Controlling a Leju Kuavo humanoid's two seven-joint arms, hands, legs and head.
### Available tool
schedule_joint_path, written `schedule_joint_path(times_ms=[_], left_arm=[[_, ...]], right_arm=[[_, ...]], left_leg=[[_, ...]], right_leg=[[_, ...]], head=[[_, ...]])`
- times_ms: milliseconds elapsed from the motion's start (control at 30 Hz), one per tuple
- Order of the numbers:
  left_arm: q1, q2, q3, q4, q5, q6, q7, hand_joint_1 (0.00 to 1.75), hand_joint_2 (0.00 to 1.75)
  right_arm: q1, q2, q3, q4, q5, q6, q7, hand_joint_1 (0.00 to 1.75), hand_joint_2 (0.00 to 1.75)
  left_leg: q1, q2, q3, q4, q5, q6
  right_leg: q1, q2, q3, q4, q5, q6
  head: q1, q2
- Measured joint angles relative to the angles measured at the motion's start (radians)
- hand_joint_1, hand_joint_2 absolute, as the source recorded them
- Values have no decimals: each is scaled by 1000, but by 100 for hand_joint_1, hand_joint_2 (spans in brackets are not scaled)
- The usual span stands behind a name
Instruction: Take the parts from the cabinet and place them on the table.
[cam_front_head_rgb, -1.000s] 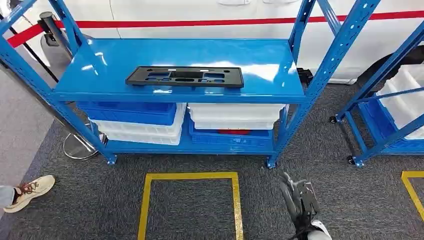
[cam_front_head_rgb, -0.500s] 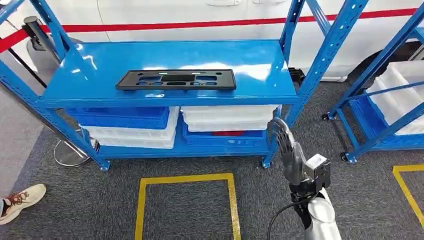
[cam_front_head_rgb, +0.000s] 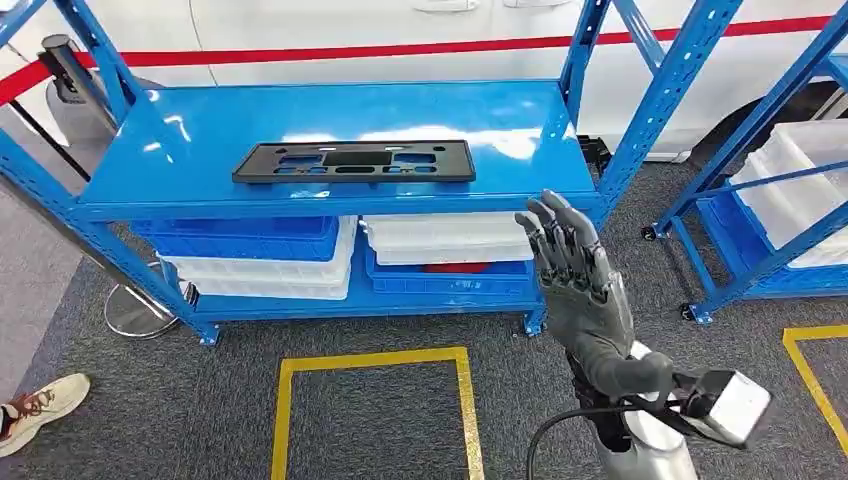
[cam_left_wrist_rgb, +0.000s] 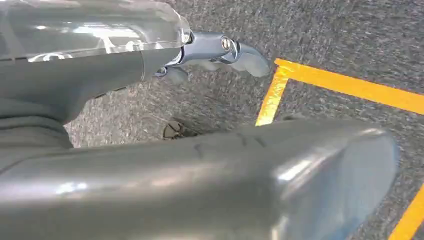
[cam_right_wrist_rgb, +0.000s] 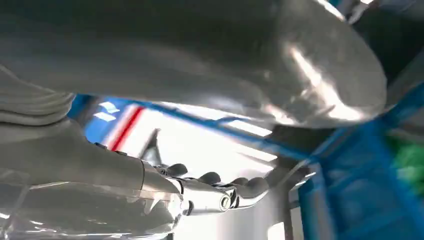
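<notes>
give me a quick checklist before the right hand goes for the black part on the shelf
1. Black part lies flat on the top shelf, nothing on it: ok.
2. Right hand holds nothing, fingers apart: ok.
3. Right hand at the part: not ok, it is in front of the shelf edge, right of the part.
4. Left hand free, over the carpet: ok.
5. Person's shoe at lower left, away from the reach: ok.
6. Table for placing: cannot tell.

Stacked white and blue bins (cam_front_head_rgb: 300, 255) fill the lower shelf. Yellow tape (cam_front_head_rgb: 372, 358) marks a square on the grey carpet (cam_front_head_rgb: 200, 400). A person's shoe (cam_front_head_rgb: 38, 408) sits at the carpet's left edge.
</notes>
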Motion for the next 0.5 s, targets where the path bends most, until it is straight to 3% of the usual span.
schedule_joint_path(times_ms=[33,67,100,133,200,233,267,300,367,400,433,467,500], left_arm=[[-2,-1,9,1,-7,-1,-1,0,0],[-4,1,15,2,-10,-3,-3,0,0],[-6,1,22,2,-14,-4,-5,0,0],[-7,0,27,4,-19,-8,-5,0,0],[-8,-1,35,5,-20,-10,-5,0,0],[-7,-1,39,6,-20,-11,-5,0,0],[-7,-1,40,6,-20,-13,-5,0,0],[-7,-1,43,6,-21,-15,-5,0,0],[-8,-1,46,6,-21,-16,-5,0,0],[-9,-1,47,7,-22,-17,-5,0,0],[-11,-3,47,11,-25,-19,-4,0,0],[-12,-3,48,11,-25,-19,-4,0,0],[-11,-3,50,11,-26,-19,-3,0,0]], right_arm=[[0,-6,18,-22,-14,6,-10,0,0],[-1,-9,32,-41,-26,11,-17,0,0],[-4,-12,46,-56,-39,12,-27,0,0],[-7,-14,56,-67,-47,13,-28,0,0],[-6,-19,69,-78,-52,14,-29,0,0],[-5,-21,74,-81,-53,14,-29,0,0],[-5,-24,78,-83,-53,14,-29,0,0],[-4,-26,84,-85,-55,15,-29,0,0],[-4,-28,89,-91,-58,18,-29,0,0],[-4,-29,91,-94,-58,20,-29,0,0],[-5,-31,93,-95,-58,21,-29,0,0],[-5,-32,94,-97,-57,21,-29,0,0],[-5,-33,97,-98,-57,21,-29,0,0]], left_leg=[[0,0,3,-3,-1,-6],[-3,1,1,2,-10,-11],[-2,5,-5,28,-28,-17],[0,6,-30,83,-60,-20],[10,10,-114,248,-131,-30],[13,11,-147,305,-143,-35],[16,13,-155,311,-128,-38],[20,15,-137,262,-86,-41],[26,17,-54,83,15,-45],[27,17,-28,24,21,-47],[19,16,-22,11,13,-41],[19,15,-28,20,13,-28],[19,14,-30,18,12,-24]], right_leg=[[-1,0,2,-6,1,-3],[-17,-2,11,-20,7,-8],[-16,-4,18,-26,7,-11],[-16,-7,20,-26,6,-16],[-16,-8,20,-25,3,-18],[-16,-8,20,-24,3,-17],[-17,-8,21,-24,1,-16],[-19,-6,24,-22,-1,-13],[-23,-5,33,-17,-11,-2],[-23,-5,34,-13,-16,4],[-14,-4,27,-4,-18,10],[-16,-3,24,-6,-17,14],[-14,-3,25,-7,-16,18]], head=[[0,0],[0,0],[-2,0],[-4,0],[-3,0],[-4,0],[-4,0],[-4,0],[-4,0],[-3,0],[-5,0],[-2,0],[-2,0]])
